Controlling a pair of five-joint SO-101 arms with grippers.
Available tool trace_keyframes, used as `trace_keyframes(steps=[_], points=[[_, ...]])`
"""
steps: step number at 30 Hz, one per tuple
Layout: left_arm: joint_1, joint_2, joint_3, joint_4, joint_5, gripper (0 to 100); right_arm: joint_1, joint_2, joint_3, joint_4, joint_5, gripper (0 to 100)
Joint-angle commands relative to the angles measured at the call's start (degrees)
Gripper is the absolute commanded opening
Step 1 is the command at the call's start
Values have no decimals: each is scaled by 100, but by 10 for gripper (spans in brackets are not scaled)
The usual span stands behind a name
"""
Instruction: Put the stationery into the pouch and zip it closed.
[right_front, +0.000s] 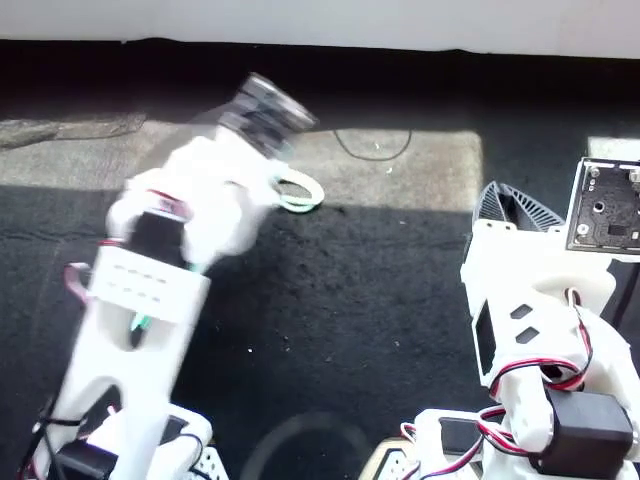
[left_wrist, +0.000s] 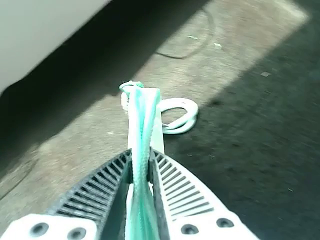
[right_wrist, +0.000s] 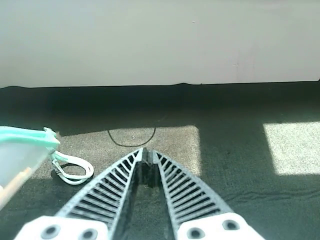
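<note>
From above, the left arm (right_front: 190, 210) reached over the far left of the worktop (right_front: 400, 300), with a white loop (right_front: 300, 192) just beside its tip. In the left wrist view, the left pincer (left_wrist: 141, 156) was clamped on the mint edge of the pouch (left_wrist: 143, 112). A firm hold there would let the other arm draw the zip. In the right wrist view, the right pincer (right_wrist: 145, 152) was closed on nothing, to the right of the pouch. A pale stick (right_wrist: 12, 189), perhaps a pencil, showed through the pouch's clear side.
</note>
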Motion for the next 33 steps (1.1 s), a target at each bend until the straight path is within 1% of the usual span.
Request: trace_keyframes(steps=[1, 5, 10, 13, 15, 17, 20, 25, 28, 29, 30, 31, 33], points=[[866, -127, 549, -53, 88, 10, 57, -57, -207, -48, -70, 7], [1367, 22, 1086, -167, 404, 10, 57, -57, -207, 75, -70, 7], [1393, 611, 1068, -316, 580, 22, 57, -57, -207, 295, -70, 7], [1402, 840, 549, -237, 598, 103, 57, -57, -207, 435, -70, 7], [1446, 848, 136, 97, 598, 165, 57, -57, -207, 470, -70, 7], [1499, 848, -365, 615, 730, 213, 57, -57, -207, 470, -70, 7], [1534, 848, -1174, 1530, 809, 239, 57, -57, -207, 470, -53, 7], [1455, 848, -2536, 2752, 791, 238, 57, -57, -48, 453, -44, 7], [1130, 848, -3116, 3077, 791, 237, 57, -57, 365, 391, -44, 7], [901, 848, -3231, 3130, 791, 232, 57, -57, 549, 312, -44, 7], [637, 848, -3266, 3156, 791, 210, 57, -57, 734, 251, -44, 7], [321, 848, -3266, 3156, 791, 163, 84, -57, 901, 180, -44, 7], [-321, 892, -3240, 3147, 791, 12, 242, -57, 1218, -75, -44, 7]])
